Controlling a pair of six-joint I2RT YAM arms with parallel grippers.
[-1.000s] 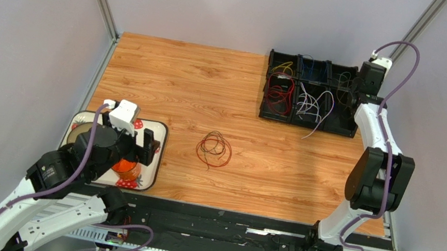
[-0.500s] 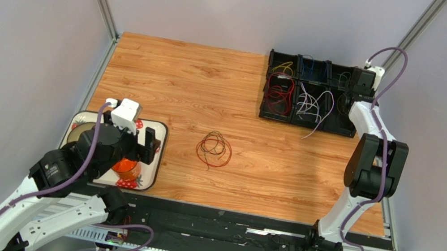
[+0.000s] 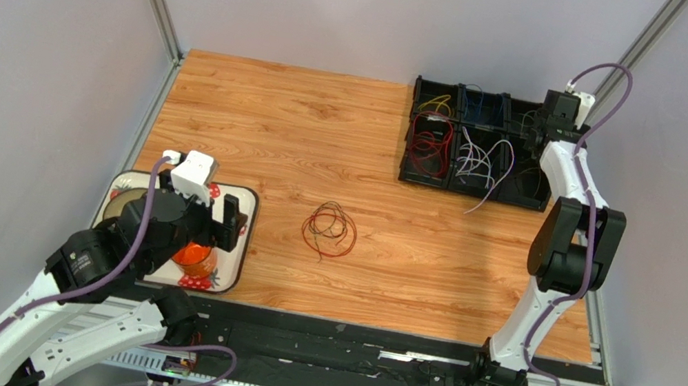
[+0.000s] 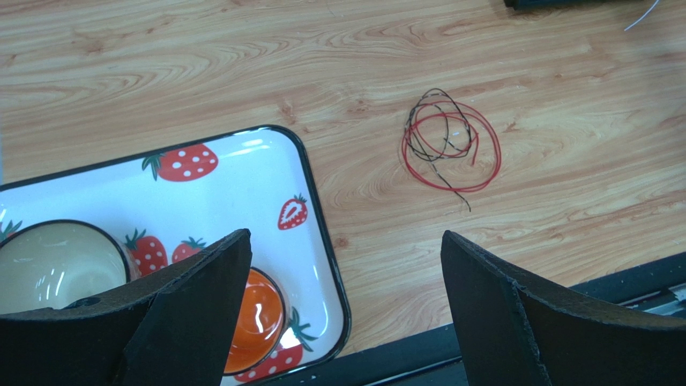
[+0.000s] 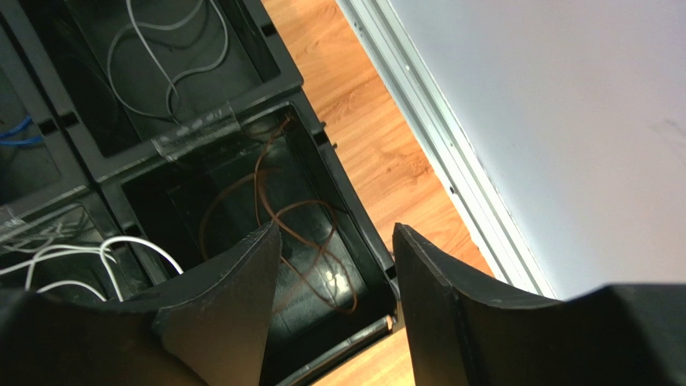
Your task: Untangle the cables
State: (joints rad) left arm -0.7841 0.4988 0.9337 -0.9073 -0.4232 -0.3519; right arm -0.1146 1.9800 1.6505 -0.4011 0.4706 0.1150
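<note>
While the loose tangle of red and dark cables [image 3: 328,230] lies unmoved at the middle of the table [image 3: 277,119], clear of both arms, the right arm has drawn its elbow in over the past second, keeping its wrist above the far-right end of the black organiser [image 3: 406,141]. The right gripper [image 5: 334,233] now hangs, fingers spread and empty, over the end compartment, where a brown cable [image 5: 259,181] sits coiled on the floor. Red cables [image 3: 430,145] and white cables [image 3: 478,160] fill neighbouring compartments, one white strand spilling over the near rim onto the wood.

At near left, the left gripper [image 4: 342,241] has scarcely stirred. It hovers above the right edge of the strawberry tray [image 4: 241,185], its fingers wide apart and holding nothing, with an orange bowl [image 4: 254,322] below its left finger and the tangle lying ahead and to its right.

Nothing grips the tangle yet. The right arm's shift looks like the close of a drop-off at the organiser, which would leave the red and dark pair as the next knot to separate.
</note>
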